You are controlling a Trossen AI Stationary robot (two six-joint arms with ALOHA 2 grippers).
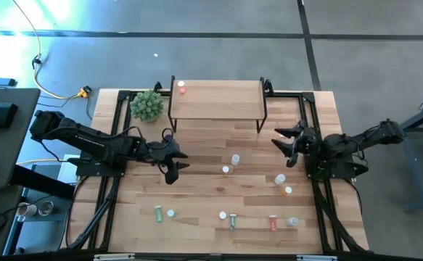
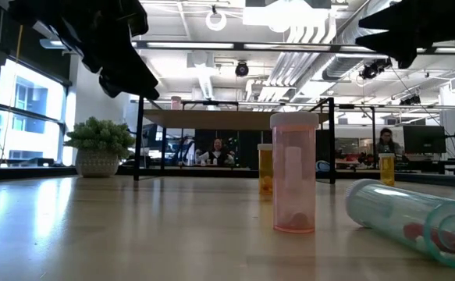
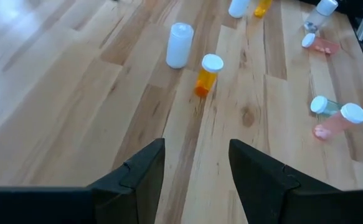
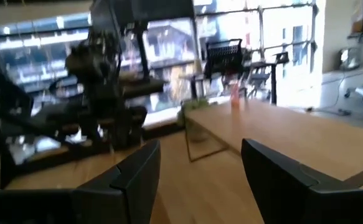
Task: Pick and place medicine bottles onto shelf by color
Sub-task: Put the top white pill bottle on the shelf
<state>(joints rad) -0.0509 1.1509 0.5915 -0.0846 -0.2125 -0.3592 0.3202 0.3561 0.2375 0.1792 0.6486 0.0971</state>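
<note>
A grey concrete floor with dark seams surrounds the wooden table. Beyond it, an open office: exposed ceiling pipes, strip lights, tall bright windows, and a seated person at distant desks.

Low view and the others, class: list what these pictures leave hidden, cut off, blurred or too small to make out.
- Low view: both grippers are cut off by the top edge.
- Low view: the clear lying bottle runs off the right edge.
- High view: the pink bottle on the light wooden shelf is too small to read any label.
- Right wrist view: the open right gripper shows, but motion blur smears the room behind it.
- Left wrist view: the open left gripper hides the table below it.
</note>
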